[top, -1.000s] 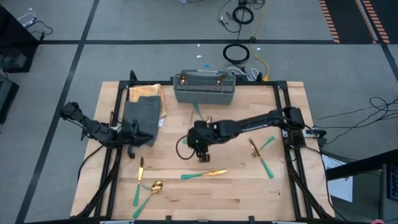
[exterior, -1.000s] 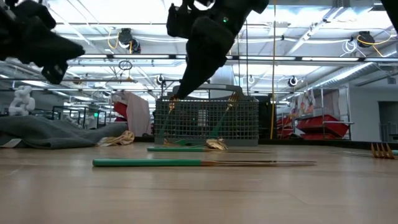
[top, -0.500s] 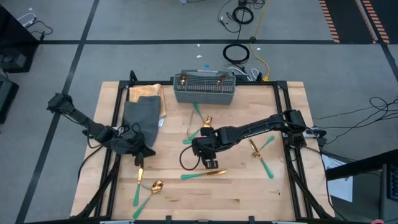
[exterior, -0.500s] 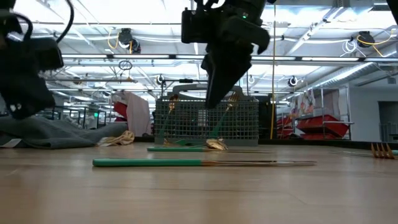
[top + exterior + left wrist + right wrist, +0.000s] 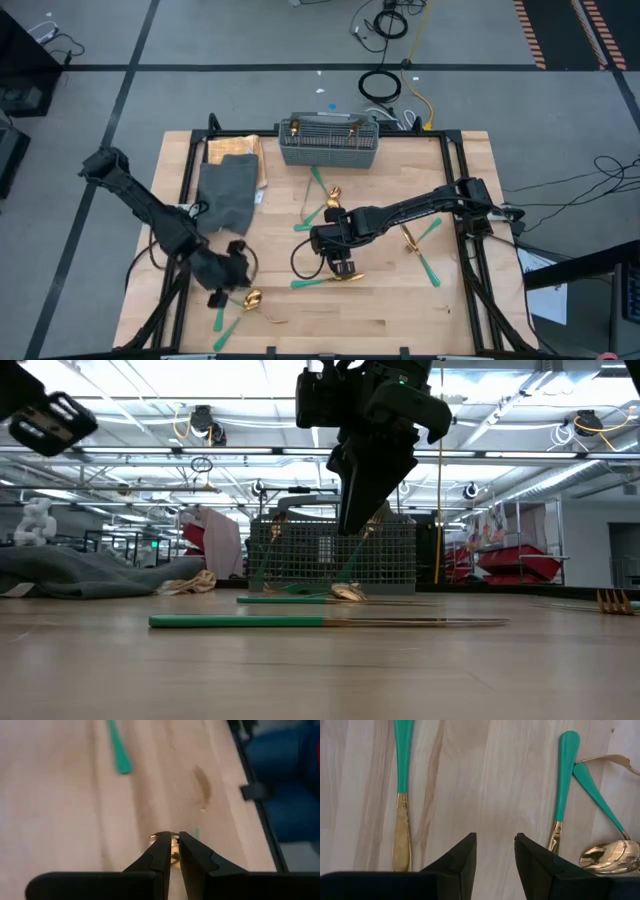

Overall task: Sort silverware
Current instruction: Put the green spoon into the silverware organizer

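Near surface's front edge: two dark arms work over a wooden surface (image 5: 400, 310) strewn with silverware.
Right hand: the right hand (image 5: 341, 266) hangs just above a knife (image 5: 330, 280), fingers spread and grasping nothing; the right wrist view shows its two dark fingers (image 5: 457, 865) parted over bare wood.
Key relation: the knife lies just to the front of that hand, long axis running left to right across the surface, teal handle toward the left arm, gold blade under the hand. The right arm is plainly the nearer one; closing on the piece looks to need only a small drop.
Left hand: the left hand (image 5: 226, 283) is moving well above the surface at the front left, by a gold spoon (image 5: 251, 298). In the left wrist view its fingers (image 5: 161, 857) are drawn nearly together with something gold showing at the tips; whether they grip it cannot be told.
Look of the pieces: shiny gold heads, slim teal-green handles tapering to rounded ends, lying flat.
Other silverware: a spoon and two handles (image 5: 318, 198) lie between the right hand and the basket; a fork and more handles (image 5: 420, 245) lie near the right edge; two handles (image 5: 222, 318) cross at the front left.
Basket: a grey mesh basket (image 5: 330, 143) stands at the back edge with a few pieces upright inside.
Cloth: a dark grey cloth (image 5: 228, 190) lies at back left.
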